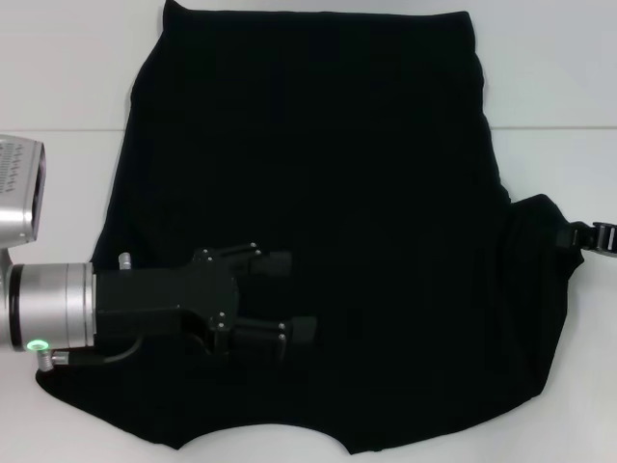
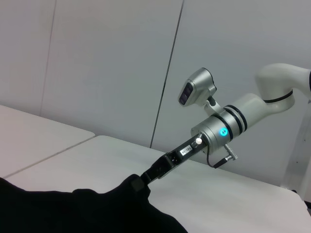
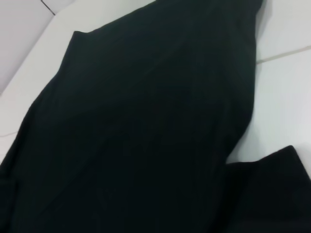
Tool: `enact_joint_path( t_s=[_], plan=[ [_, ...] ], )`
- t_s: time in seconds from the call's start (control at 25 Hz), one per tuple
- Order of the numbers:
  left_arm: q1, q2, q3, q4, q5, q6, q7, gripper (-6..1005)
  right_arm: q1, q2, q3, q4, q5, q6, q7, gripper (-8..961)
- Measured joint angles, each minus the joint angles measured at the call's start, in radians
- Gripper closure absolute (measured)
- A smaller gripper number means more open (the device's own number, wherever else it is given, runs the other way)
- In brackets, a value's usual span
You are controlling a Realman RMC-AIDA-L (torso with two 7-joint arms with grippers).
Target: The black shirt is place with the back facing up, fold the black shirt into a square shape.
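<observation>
One black shirt (image 1: pixel 318 193) lies spread on the white table (image 1: pixel 67 77), filling most of the head view from the twelve o'clock edge down to the six o'clock edge, where a curved neckline notch cuts into its near hem. Two grippers are in view. The left gripper (image 1: pixel 289 297) reaches in from nine o'clock and sits above the shirt's lower-left area, around seven to eight o'clock of the garment's middle; its two black fingers (image 1: pixel 275 262) point toward three o'clock and stand apart with a clear gap between them, holding nothing. The shirt's left side looks already folded inward, giving a fairly straight edge there, though the layers are hard to separate in the uniform black. One sleeve still sticks out, at about four o'clock, and the right gripper (image 1: pixel 576 236) meets its tip at the three o'clock edge of the head view. The left wrist view shows this from across the table: the right gripper (image 2: pixel 146 177) at the end of its silver arm (image 2: pixel 228 128) is buried in a raised peak of black cloth, its fingers closed on the shirt's sleeve. The right wrist view shows only one expanse of black fabric (image 3: pixel 146 136) over the white table (image 3: pixel 286 102), with a second fold of cloth near the sleeve.
</observation>
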Motion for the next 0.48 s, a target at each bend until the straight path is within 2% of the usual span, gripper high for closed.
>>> enact_joint_path(
  t_s=[0.24,0.4,0.48],
  plan=[
    [-0.003,0.002,0.000,0.002,0.000,-0.002,-0.001,49,0.017,0.006,-0.007,0.006,0.035,-0.032,0.011,940],
    [-0.009,0.003,0.001,0.003,0.000,-0.001,-0.010,49,0.053,0.028,-0.023,0.009,0.045,-0.037,0.029,941],
    [-0.011,0.005,0.000,0.003,0.001,-0.001,-0.013,49,0.076,0.041,-0.065,0.009,0.044,-0.036,0.035,941]
  ],
)
